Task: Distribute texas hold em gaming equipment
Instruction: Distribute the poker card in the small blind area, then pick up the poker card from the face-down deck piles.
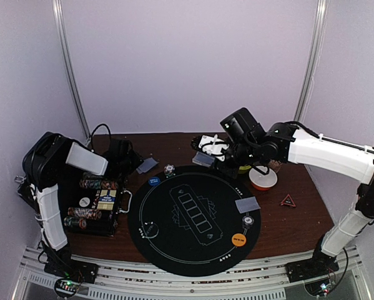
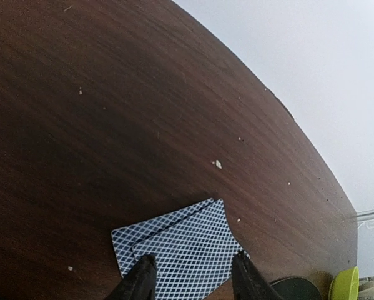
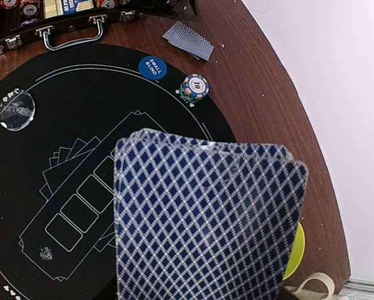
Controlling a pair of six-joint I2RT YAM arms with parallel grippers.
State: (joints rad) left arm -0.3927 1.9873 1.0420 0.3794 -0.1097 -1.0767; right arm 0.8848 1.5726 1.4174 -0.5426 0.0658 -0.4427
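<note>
Round black mat (image 1: 193, 250) lies at the centre of the wooden table (image 1: 305, 219), with card outlines printed at its middle. Black chip case (image 1: 98, 205) sits open at the mat's left edge with rows of chips inside. Its label is unreadable from overhead.

Right gripper (image 1: 209, 153) reaches over the mat's far rim, clamped on a fan of cards (image 3: 205, 219). In the right wrist view their blue diamond-lattice backs fill the foreground and hide the fingers.

Left gripper (image 2: 193, 261) has its fingers (image 2: 142, 281) spread either side of a card stack (image 2: 174, 244). The stack lies face down on bare wood; whether the fingers touch it cannot be judged.

Seen only from overhead:
- Loose card pile (image 1: 248, 204) on the mat's right side.
- Orange disc (image 1: 238, 239) at the mat's near-right rim, writing illegible.
- Red triangle (image 1: 288, 200) on wood to the right of the mat.

Legible only in the right wrist view:
- Blue disc (image 3: 152, 67) reads "SMALL BLIND".
- Chip stack (image 3: 195, 88) reads "10".
- Clear disc (image 3: 16, 108) bears lettering that cannot be read.
</note>
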